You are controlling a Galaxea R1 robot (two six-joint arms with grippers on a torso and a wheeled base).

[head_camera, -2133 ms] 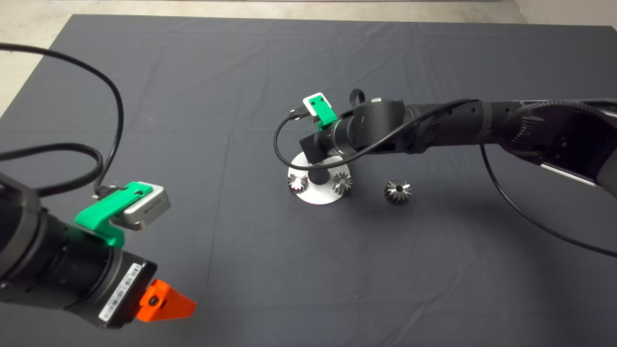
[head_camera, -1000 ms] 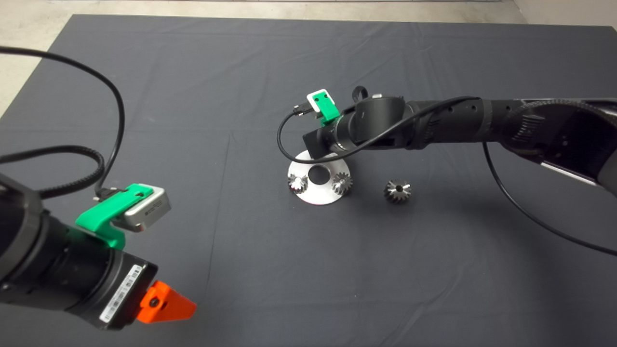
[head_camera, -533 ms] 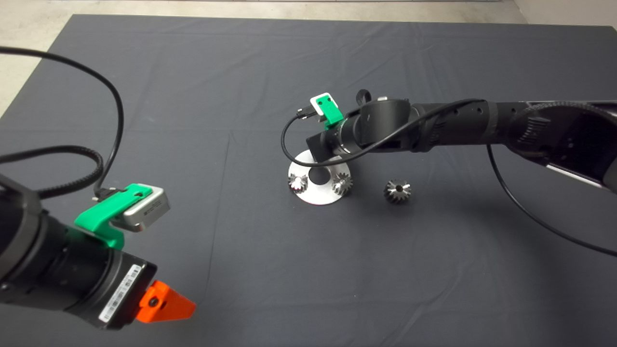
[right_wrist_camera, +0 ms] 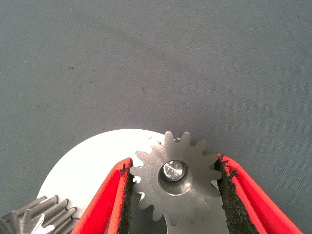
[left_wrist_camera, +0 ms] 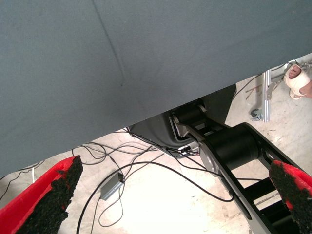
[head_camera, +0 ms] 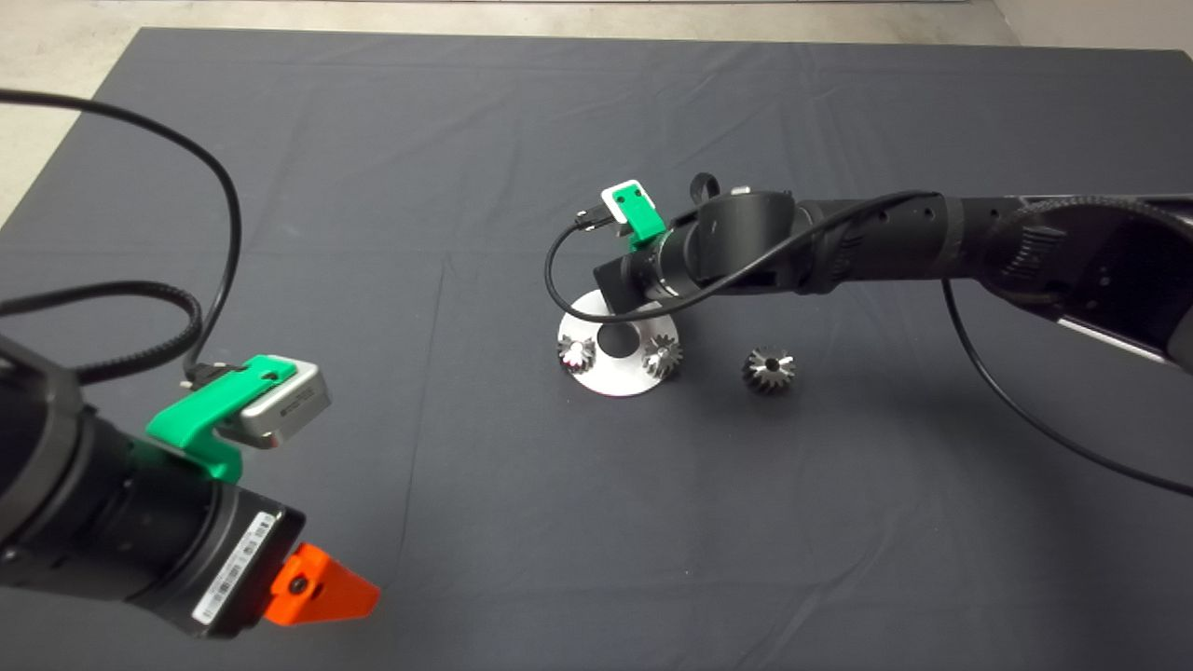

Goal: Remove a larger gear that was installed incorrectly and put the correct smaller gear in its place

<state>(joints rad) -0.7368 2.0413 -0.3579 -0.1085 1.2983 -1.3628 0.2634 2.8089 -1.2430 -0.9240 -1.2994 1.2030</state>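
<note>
In the right wrist view the smaller gear (right_wrist_camera: 194, 194), a grey straight-toothed spur gear, lies on the far part of a white round plate (right_wrist_camera: 87, 170) with a shiny pin in its centre hole. My right gripper (right_wrist_camera: 173, 161) is shut on it, one pad touching the teeth on each side. In the head view the right wrist hides this gripper and gear over the plate's (head_camera: 615, 380) far edge. The larger gear (head_camera: 769, 369) lies on the mat, right of the plate. My left gripper (head_camera: 322, 587) waits open and empty at the lower left.
Two shiny gears with pins (head_camera: 577, 353) (head_camera: 662, 355) stand on the plate beside its dark centre hole (head_camera: 615, 338). One of them shows in the right wrist view (right_wrist_camera: 36, 214). The left wrist view shows floor cables, the robot's base and a person's foot (left_wrist_camera: 297, 80).
The right arm has shifted slightly right and away over the plate, uncovering the plate's centre hole. The left arm and the larger gear have not moved.
</note>
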